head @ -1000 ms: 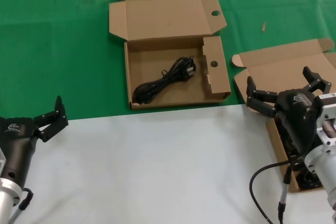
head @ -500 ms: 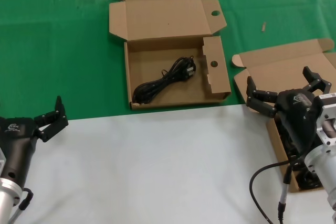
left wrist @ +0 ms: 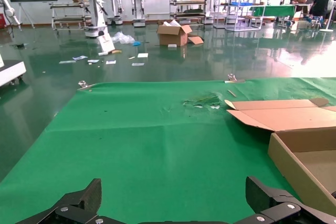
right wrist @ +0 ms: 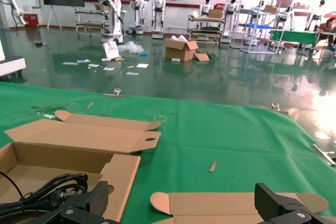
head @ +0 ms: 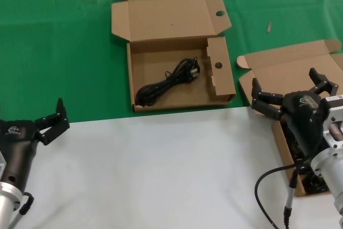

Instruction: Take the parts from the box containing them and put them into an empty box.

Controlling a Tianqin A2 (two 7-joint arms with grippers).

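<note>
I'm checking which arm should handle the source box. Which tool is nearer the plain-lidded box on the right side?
Right. The right tool hangs open directly over the plain-lidded box; the left tool sits open far across the table at the robot's left edge.

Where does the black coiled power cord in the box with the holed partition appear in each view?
Head view: black coiled power cord lies inside the brown cardboard box with a holed partition, upper centre.
Left wrist view: not visible.
Right wrist view: low at one edge.
Shared landmark: that box.
</note>
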